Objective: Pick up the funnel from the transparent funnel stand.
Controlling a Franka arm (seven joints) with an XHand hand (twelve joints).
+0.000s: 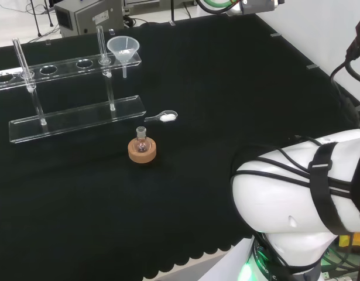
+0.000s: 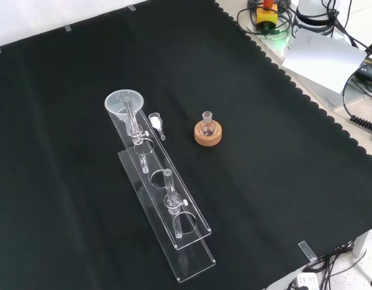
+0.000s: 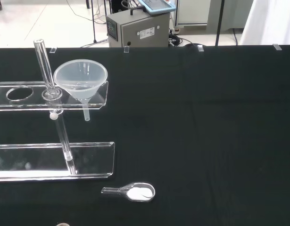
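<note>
A clear funnel point(image 1: 123, 49) sits upright in the end hole of the transparent funnel stand point(image 1: 80, 117), its stem hanging below the upper shelf. In the front view the funnel point(image 2: 123, 104) is at the stand's point(image 2: 173, 241) far end. The wrist view has the funnel point(image 3: 81, 82) resting in the upper shelf point(image 3: 22, 94), with one of the stand's clear posts beside it. The arm's white links bulk at the head view's lower right.
A small flask point(image 1: 141, 141) stands on a cork ring point(image 1: 142, 152) in front of the stand. A clear scoop with white powder point(image 1: 165, 117) lies near the stand's end. A grey box point(image 3: 140, 29) sits beyond the cloth's far edge.
</note>
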